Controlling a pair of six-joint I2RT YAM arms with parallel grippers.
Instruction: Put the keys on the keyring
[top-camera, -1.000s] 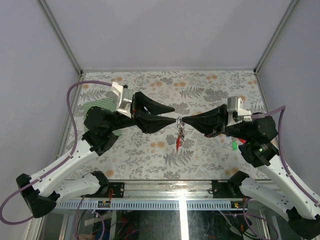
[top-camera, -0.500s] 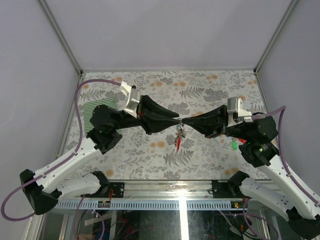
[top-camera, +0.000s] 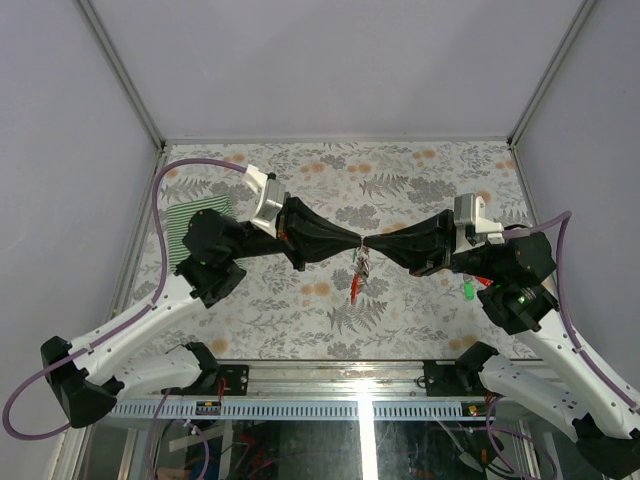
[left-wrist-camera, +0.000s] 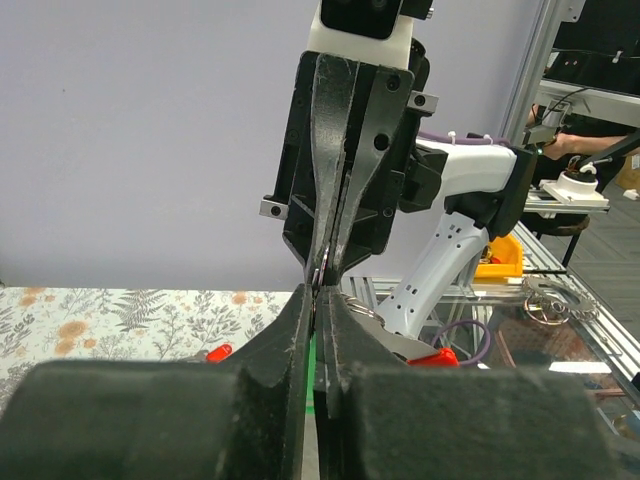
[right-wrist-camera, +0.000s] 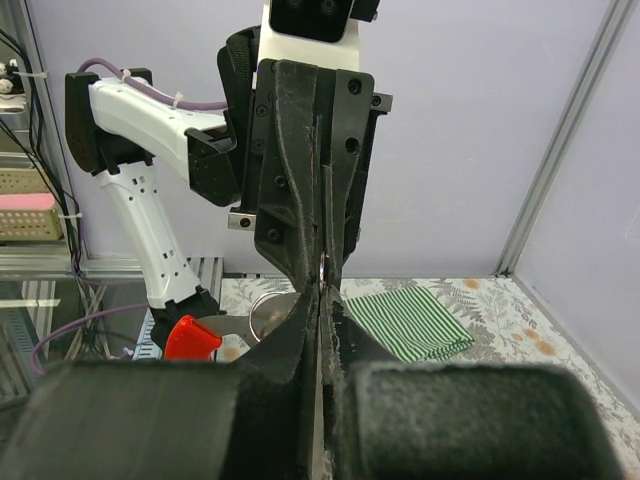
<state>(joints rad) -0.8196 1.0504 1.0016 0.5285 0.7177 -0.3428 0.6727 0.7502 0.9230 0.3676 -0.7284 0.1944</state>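
keyring (top-camera: 358, 275) (red end lowest) hangs pinched in right pincer (top-camera: 367, 243), left pincer (top-camera: 354, 243) pressed together opposite.

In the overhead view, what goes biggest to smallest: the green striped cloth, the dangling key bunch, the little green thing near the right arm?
1. Green striped cloth, even partly hidden under the left arm.
2. Dangling bunch of small metal keys with a red tag.
3. Little green piece, perhaps a loose key.

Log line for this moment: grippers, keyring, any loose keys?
left gripper: shut on keyring | right gripper: shut on keyring | keyring: hanging clear of table | green key: lying on table, right side
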